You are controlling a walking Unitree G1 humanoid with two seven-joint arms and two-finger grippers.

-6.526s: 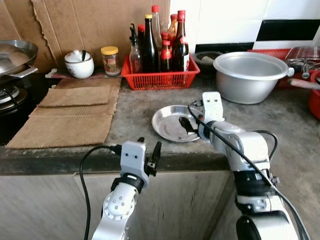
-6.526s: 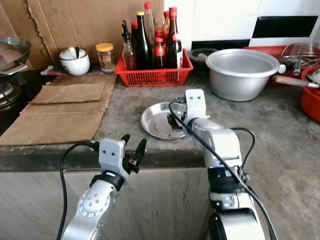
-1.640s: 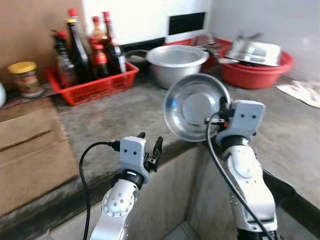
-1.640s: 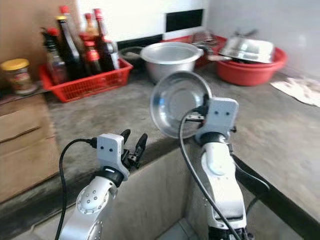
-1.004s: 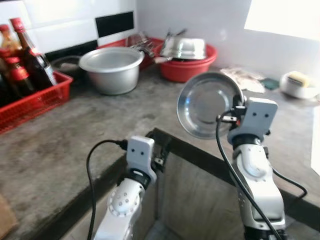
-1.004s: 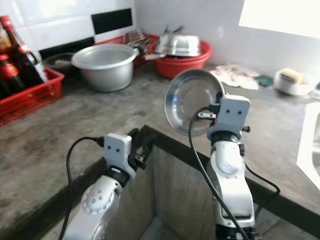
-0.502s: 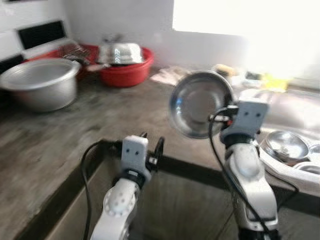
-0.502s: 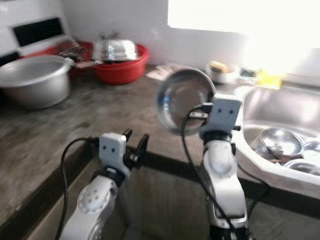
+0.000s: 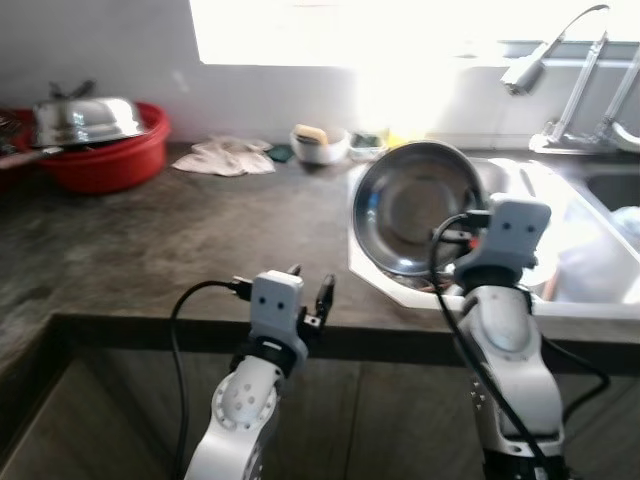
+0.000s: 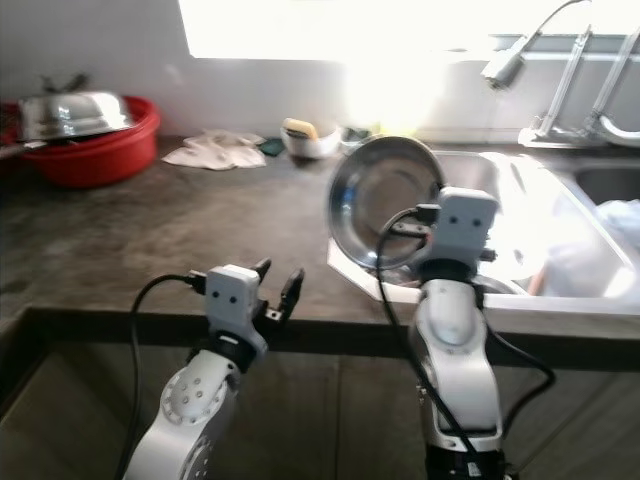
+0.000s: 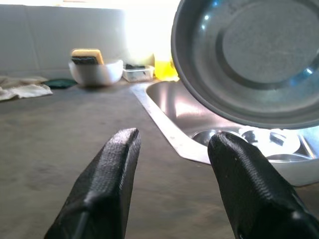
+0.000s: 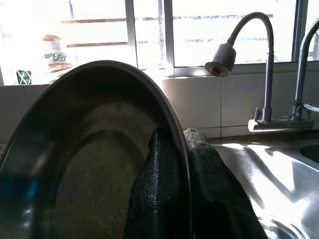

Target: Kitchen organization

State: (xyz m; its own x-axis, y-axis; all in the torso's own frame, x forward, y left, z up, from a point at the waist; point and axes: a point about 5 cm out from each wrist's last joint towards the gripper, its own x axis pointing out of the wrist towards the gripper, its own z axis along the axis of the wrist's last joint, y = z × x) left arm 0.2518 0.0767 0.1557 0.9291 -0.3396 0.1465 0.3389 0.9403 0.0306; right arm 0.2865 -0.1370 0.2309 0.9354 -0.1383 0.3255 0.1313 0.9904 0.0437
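Steel plate (image 9: 412, 205) was pinched upright by its rim in my right gripper (image 12: 185, 164) above the sink's (image 9: 580, 285) near-left corner, left gripper (image 11: 172, 144) wide and empty at the counter (image 9: 150, 250) edge, and that thin grip could let it slip.

The right gripper (image 9: 470, 228) pinches the rim of the round shiny steel plate (image 9: 415, 208), which stands on edge above the near left corner of the stainless steel sink (image 10: 520, 225). Small steel bowls (image 11: 259, 142) lie in the sink below the plate. Behind and to the right of this gripper rises the bent grey faucet (image 9: 545, 50). The left gripper (image 9: 310, 292) hangs with fingers apart over the front edge of the grey stone counter (image 9: 180, 255). Far to its left a red plastic basin (image 9: 95, 150) carries a steel lid (image 9: 85, 118). Behind it lie a crumpled white cloth (image 9: 230, 157) and a white bowl with a sponge (image 9: 318, 143).
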